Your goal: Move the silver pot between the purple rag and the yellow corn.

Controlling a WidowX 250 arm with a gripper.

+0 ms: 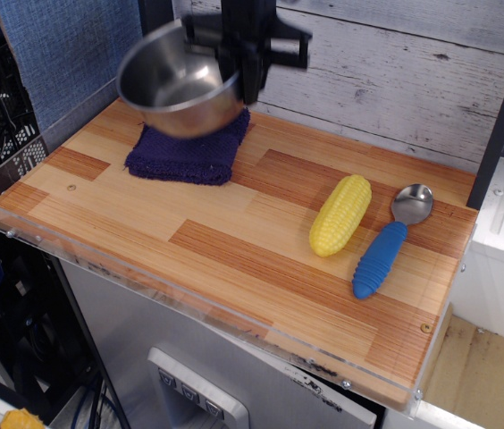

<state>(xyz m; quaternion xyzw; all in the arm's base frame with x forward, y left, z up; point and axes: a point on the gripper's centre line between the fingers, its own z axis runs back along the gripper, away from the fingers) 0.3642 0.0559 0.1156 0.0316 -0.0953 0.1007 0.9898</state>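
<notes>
silver pot (179, 82) hung in the air above the back left part of the desk (234, 259), tilted and a little blurred, its right rim pinched in the claw (250, 82), whose fingers were drawn close together on that rim. under the pot the purple rag (186, 152) lay flat near the back left corner, clear of the pot. yellow corn (340, 214) lay well apart toward the right edge, and a blue-handled spoon (390, 241) lay just beside it on the side nearer the right edge.
</notes>
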